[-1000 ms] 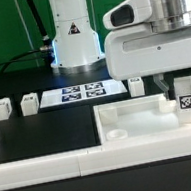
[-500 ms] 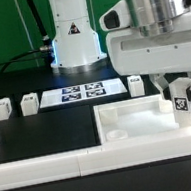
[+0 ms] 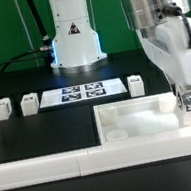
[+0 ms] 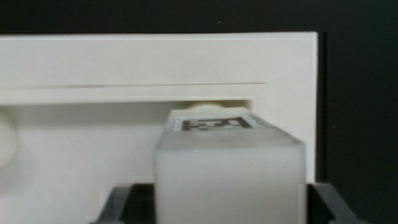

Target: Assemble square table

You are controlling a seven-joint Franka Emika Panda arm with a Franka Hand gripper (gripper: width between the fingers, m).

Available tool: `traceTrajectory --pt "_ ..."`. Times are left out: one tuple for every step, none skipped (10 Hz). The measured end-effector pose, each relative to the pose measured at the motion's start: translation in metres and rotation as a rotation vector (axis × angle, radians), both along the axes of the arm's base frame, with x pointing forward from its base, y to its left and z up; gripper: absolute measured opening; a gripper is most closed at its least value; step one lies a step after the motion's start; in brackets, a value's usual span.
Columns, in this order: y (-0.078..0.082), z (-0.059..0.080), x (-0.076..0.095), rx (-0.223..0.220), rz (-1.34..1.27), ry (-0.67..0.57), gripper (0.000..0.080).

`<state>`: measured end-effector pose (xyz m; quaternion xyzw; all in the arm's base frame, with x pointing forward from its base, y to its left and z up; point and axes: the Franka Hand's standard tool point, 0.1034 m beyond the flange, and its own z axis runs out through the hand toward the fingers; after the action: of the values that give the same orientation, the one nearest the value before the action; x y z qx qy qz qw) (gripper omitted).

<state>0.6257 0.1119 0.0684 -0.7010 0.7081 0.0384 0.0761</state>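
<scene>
The square table's slab (image 3: 138, 114), white with a raised rim, lies at the exterior view's lower right and has a round socket (image 3: 116, 135) in its near corner. My gripper (image 3: 188, 95) is shut on a short white tagged leg (image 3: 190, 108), held upright at the slab's right end. In the wrist view the leg (image 4: 228, 165) fills the space between my dark fingers (image 4: 128, 205), with its tag (image 4: 217, 125) on a side face and the slab (image 4: 125, 70) beyond it. Three loose legs stand on the black table: one leg (image 3: 1, 110), another leg (image 3: 29, 103) and a third leg (image 3: 135, 83).
The marker board (image 3: 81, 91) lies flat at the middle of the table, in front of the arm's white base (image 3: 73, 36). A long low white border wall (image 3: 45, 165) runs along the near edge. My forearm rises above the slab's right side.
My wrist has turned about the upright leg, so the gripper body now shows a different side. The leg is still at the slab's right end. The grip is unchanged.
</scene>
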Motion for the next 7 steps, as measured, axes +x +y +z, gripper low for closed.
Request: traceTrajectory --pt "0.003 0.0 -0.005 -0.044 0.215 -0.004 0.0292" --pt "0.008 -0.003 -0.009 -0.07 0.393 -0.004 0.0372" --pt "0.015 -0.006 -0.008 -0.084 0.553 -0.044 0.0546" --pt "0.017 -0.007 -0.009 -0.089 0.688 -0.062 0.0546" --pt "0.016 -0.007 -0.009 -0.091 0.734 -0.068 0.0628" --pt "0.016 -0.007 -0.009 -0.094 0.817 -0.08 0.0643" --pt "0.016 -0.007 -0.009 -0.096 0.895 -0.09 0.0643"
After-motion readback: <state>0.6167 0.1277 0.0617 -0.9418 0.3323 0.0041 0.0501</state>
